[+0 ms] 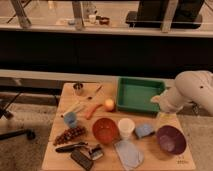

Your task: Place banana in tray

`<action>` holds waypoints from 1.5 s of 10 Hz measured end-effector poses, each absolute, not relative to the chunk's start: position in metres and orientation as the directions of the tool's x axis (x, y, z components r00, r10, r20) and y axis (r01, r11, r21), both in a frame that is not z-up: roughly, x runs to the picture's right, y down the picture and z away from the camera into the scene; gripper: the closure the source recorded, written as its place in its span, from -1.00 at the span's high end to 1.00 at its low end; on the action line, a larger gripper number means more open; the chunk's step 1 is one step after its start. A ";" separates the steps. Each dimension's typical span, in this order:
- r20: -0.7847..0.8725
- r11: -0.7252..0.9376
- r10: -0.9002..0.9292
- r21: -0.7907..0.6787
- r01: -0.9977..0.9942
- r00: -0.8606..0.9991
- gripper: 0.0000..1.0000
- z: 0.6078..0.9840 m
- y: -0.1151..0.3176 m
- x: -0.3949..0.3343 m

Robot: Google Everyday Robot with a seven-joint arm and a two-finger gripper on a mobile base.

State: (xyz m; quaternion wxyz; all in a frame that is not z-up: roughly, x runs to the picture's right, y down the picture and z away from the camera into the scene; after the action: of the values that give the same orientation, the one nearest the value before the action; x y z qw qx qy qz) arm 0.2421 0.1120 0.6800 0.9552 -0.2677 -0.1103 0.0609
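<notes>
The wooden surface [55,156] fills the lower half of the frame, crowded with bowls, cups and small items. The white arm [190,90] comes in from the right edge. The green tray [141,96] sits right of centre near the surface's far edge, with nothing in it. The end effector [163,116] hangs just below the tray's lower right corner. Its fingers seem parted and empty, though they show only faintly there. The banana [73,108] lies flat left of centre, well apart from the end effector, between the orange stick [93,111] and the blue cup [70,119]. It should be light, with a smooth skin and a soft body that bruises if squeezed hard. A gentle pinch across the middle of its length looks best.
</notes>
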 end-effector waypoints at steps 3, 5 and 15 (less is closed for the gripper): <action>0.223 0.853 0.228 -0.515 -0.083 0.948 0.60 0.688 0.114 0.230; 0.251 0.851 0.257 -0.517 -0.096 0.933 0.60 0.691 0.114 0.224; 0.357 0.854 0.327 -0.508 -0.112 0.875 0.60 0.698 0.113 0.146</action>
State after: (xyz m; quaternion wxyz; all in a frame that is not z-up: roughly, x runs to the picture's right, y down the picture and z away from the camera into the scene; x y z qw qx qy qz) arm 0.1465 0.1134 0.6985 0.9372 -0.2436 -0.2207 0.1169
